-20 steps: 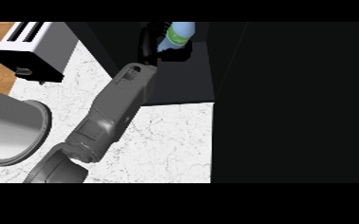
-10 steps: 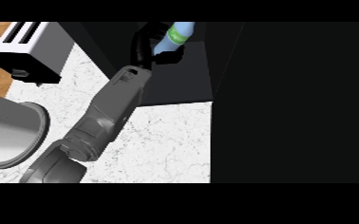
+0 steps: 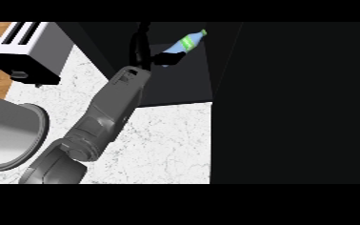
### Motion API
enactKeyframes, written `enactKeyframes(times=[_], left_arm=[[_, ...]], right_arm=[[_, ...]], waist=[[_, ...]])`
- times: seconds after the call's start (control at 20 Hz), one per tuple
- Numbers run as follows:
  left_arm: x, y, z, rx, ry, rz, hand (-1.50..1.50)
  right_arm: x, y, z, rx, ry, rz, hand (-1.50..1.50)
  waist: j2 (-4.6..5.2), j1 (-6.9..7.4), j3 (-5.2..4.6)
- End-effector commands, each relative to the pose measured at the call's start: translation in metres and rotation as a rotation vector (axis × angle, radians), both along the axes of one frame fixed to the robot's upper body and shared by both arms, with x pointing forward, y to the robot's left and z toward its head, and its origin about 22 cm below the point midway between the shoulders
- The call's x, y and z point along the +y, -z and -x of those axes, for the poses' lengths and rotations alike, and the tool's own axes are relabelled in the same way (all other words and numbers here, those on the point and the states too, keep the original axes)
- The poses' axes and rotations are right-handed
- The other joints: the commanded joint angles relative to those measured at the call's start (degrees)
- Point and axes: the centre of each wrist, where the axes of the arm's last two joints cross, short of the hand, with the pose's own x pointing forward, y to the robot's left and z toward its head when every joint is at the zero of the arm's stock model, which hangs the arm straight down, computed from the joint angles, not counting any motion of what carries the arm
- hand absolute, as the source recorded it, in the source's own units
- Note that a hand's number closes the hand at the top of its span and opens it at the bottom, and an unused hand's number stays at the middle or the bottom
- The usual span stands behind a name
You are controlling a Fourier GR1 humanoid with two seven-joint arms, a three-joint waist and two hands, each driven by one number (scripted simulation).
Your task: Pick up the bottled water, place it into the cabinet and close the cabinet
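My left hand has let go of the bottle, tilted, inside the cabinet.

1. Bottled water: clear bluish plastic, glossy green label.
2. Hand beside it: matt black.
3. Forearm: smooth grey, dull metallic sheen.
4. Counter: white speckled stone look, faintly veined.
5. Toaster at counter's far left corner: brushed silvery metal, black base.
6. Bowl at left edge: polished grey metal.
7. Cabinet: flat matt black.
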Motion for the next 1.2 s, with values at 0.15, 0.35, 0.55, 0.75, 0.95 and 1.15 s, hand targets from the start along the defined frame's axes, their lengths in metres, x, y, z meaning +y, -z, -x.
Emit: enactKeyframes(times=[0.15, 0.35, 0.55, 0.75, 0.95, 1.15], left_arm=[[0.046, 0.003, -0.004, -0.021, -0.039, -0.012, -1.5], [0.035, 0.0, -0.004, -0.092, 0.076, 0.089, -1.5], [0.035, 0.007, 0.001, -0.154, 0.146, 0.231, -1.5], [0.038, 0.003, 0.0, -0.211, 0.253, 0.291, -1.5], [0.022, 0.021, 0.013, -0.221, 0.292, 0.343, -1.5], [0.012, 0.021, 0.018, -0.218, 0.336, 0.383, -1.5]], right_arm=[[0.005, 0.002, 0.005, 0.001, -0.01, 0.004, -1.5], [-0.003, -0.002, 0.004, 0.001, 0.012, 0.011, -1.5], [-0.004, -0.002, 0.0, -0.026, 0.029, 0.007, -1.5], [-0.014, -0.004, 0.005, -0.014, 0.036, 0.025, -1.5], [0.008, -0.012, 0.013, 0.001, 0.062, 0.016, -1.5], [0.008, -0.004, 0.002, 0.009, 0.039, 0.025, -1.5]], waist=[[0.56, -0.09, -0.3], [0.11, 0.98, -0.29], [-0.28, 2.11, -0.28], [-0.77, 3.04, -0.25], [-1.48, 4.53, -0.25], [-1.52, 5.07, -0.22]])
